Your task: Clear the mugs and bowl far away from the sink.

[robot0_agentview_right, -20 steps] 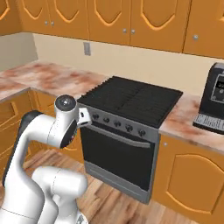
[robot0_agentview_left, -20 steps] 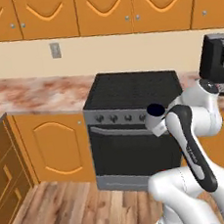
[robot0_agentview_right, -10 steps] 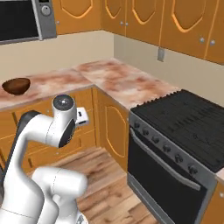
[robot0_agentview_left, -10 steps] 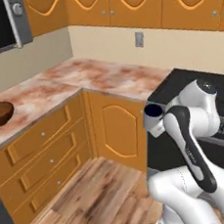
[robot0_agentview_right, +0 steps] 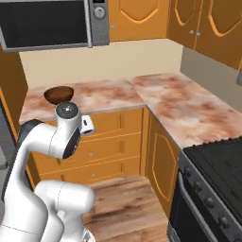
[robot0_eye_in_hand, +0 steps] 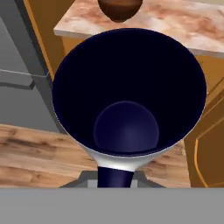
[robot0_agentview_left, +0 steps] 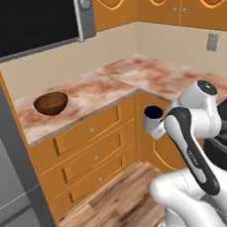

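Note:
A pale mug (robot0_agentview_left: 153,118) with a dark navy inside hangs in front of the arm at counter height, above the wooden floor. My gripper (robot0_agentview_left: 160,129) is shut on it. In the hand view the mug's navy inside (robot0_eye_in_hand: 127,105) takes up the middle, with its navy handle (robot0_eye_in_hand: 114,176) at the bottom where the fingers hold it. The brown wooden bowl (robot0_agentview_left: 51,103) sits upright on the marble counter (robot0_agentview_left: 98,90), ahead and to the left of the mug. It is also seen as the bowl (robot0_agentview_right: 59,94) and the bowl (robot0_eye_in_hand: 120,8). The sink is out of view.
A microwave (robot0_agentview_left: 35,19) hangs above the counter. A tall grey appliance (robot0_agentview_left: 12,172) stands at the counter's left end. The counter bends in a corner toward the black stove (robot0_agentview_right: 217,175). Orange drawers (robot0_agentview_left: 85,153) lie below, with wooden floor (robot0_agentview_left: 111,205) in front.
The whole scene has swept sideways: the base has moved from facing the stove to facing the corner counter with the bowl. The mug stays held in the shut gripper.

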Motion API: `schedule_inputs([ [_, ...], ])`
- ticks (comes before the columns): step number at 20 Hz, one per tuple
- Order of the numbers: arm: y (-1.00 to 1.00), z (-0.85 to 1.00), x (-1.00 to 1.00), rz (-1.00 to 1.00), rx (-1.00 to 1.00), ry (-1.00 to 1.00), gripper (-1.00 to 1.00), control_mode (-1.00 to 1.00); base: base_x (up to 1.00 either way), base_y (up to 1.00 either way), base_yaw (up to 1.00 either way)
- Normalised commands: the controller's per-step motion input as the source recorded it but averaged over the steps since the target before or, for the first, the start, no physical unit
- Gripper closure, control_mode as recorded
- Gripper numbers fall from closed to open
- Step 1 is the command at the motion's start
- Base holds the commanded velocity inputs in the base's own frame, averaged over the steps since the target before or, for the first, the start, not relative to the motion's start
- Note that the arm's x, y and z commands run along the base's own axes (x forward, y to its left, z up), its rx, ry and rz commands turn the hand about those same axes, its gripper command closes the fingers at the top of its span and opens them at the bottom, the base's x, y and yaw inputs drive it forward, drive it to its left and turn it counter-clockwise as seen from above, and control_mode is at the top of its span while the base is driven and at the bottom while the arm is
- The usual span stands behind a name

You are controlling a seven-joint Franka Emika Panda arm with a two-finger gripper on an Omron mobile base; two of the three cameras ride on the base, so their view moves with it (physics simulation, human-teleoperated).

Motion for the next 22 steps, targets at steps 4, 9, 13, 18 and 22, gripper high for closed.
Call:
schedule_inputs([
  [4, 0.00, 0.00, 0.00, 0.00, 0.00, 0.00, 1.00, 1.00, 0.76, -0.08, 0.39],
  [9, 0.00, 0.00, 0.00, 0.00, 0.00, 0.00, 1.00, 1.00, 0.61, -0.27, 0.32],
  [13, 0.00, 0.00, 0.00, 0.00, 0.00, 0.00, 1.00, 1.00, 0.79, -0.41, 0.30],
  [18, 0.00, 0.00, 0.00, 0.00, 0.00, 0.00, 1.00, 1.00, 0.70, -0.43, 0.28],
  [22, 0.00, 0.00, 0.00, 0.00, 0.00, 0.00, 1.00, 1.00, 0.62, -0.37, 0.27],
])
